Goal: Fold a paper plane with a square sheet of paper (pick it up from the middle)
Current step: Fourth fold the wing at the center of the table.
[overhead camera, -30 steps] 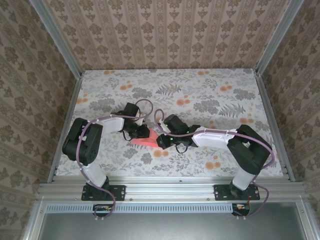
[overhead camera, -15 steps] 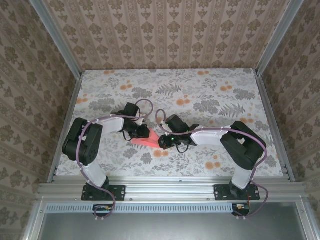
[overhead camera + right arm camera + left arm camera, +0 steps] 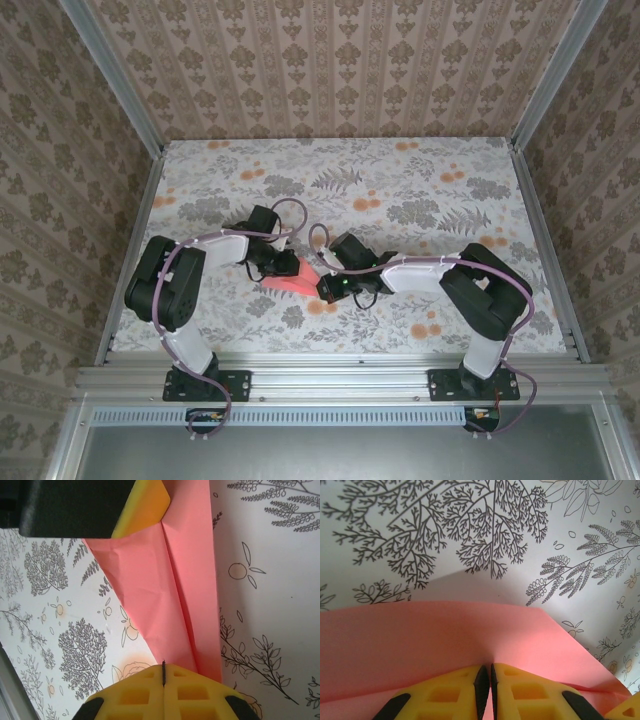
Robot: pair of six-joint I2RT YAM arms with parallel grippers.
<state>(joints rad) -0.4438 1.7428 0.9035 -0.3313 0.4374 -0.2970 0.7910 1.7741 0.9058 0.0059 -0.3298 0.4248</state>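
Observation:
The paper plane (image 3: 288,279) is coral-pink paper folded into a long pointed wedge with creases, lying on the floral cloth between the two arms. My left gripper (image 3: 272,268) is at its wide left end. In the left wrist view the yellow jaws (image 3: 485,672) stand nearly together with their tips on the pink paper (image 3: 445,640). My right gripper (image 3: 322,283) is at the narrow right end. In the right wrist view its jaws (image 3: 164,672) are fully together, and the creased paper (image 3: 165,590) runs under the right finger. The left gripper's yellow finger (image 3: 145,505) shows at the far end.
The floral table cloth (image 3: 400,190) stretches open behind and to both sides of the arms. An aluminium rail (image 3: 340,375) runs along the near edge, and patterned walls enclose the table on three sides.
The right gripper has closed fully and slid a little toward the paper's narrow end, its forearm swinging slightly. The left gripper and the paper have stayed put.

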